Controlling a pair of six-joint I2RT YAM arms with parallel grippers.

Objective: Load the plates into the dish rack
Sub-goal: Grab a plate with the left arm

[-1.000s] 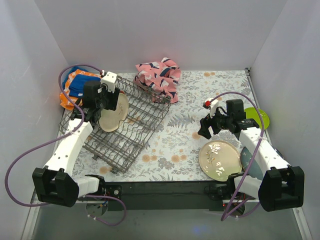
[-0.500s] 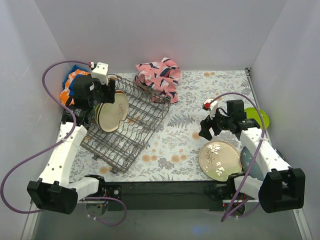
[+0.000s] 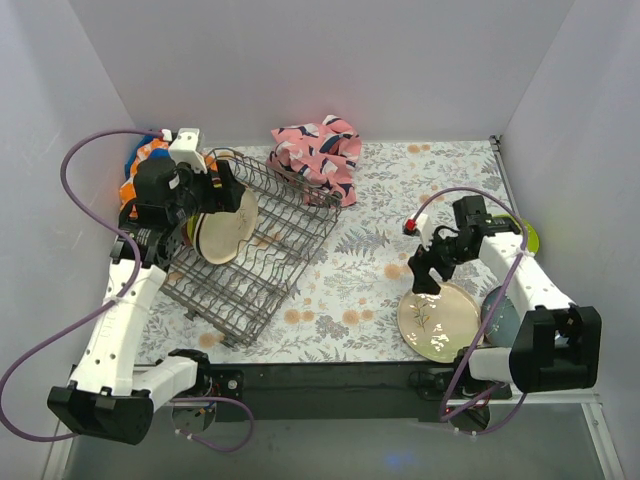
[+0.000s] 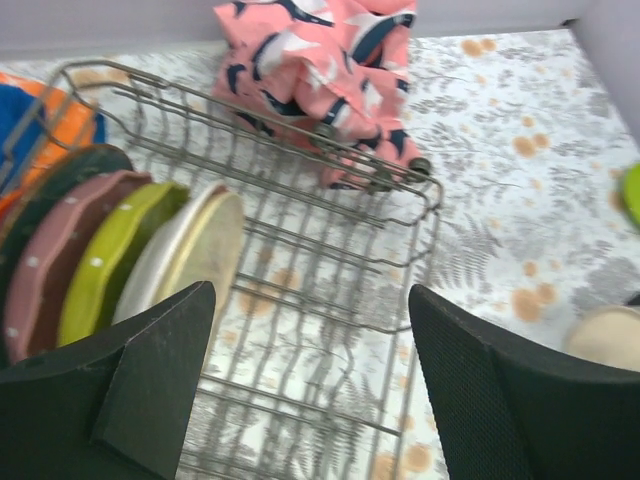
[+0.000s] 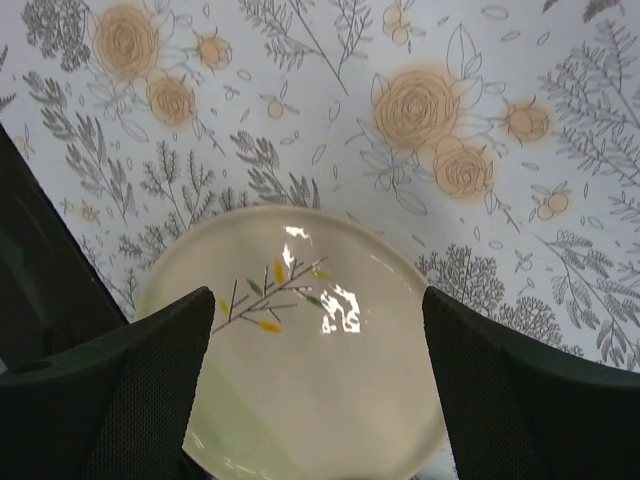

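The grey wire dish rack (image 3: 262,262) lies at the left of the table and also fills the left wrist view (image 4: 330,300). Several plates stand in its far end: dark, pink, green and cream (image 4: 190,255), the cream one (image 3: 226,228) nearest the middle. My left gripper (image 3: 214,190) is open and empty above them. A cream plate with a twig pattern (image 3: 440,320) lies flat at the front right, and the right wrist view (image 5: 300,350) shows it too. My right gripper (image 3: 428,272) is open just above that plate's far edge.
A pink patterned cloth (image 3: 318,152) lies behind the rack. A blue and orange cloth (image 3: 140,172) lies at the far left. A grey-blue plate (image 3: 497,316) and a lime-green plate (image 3: 530,238) lie at the right edge. The walls stand close around.
My left gripper has let go of the cream plate, now standing in the rack, and drawn back up and left. My right gripper has swung down over the twig-pattern plate.
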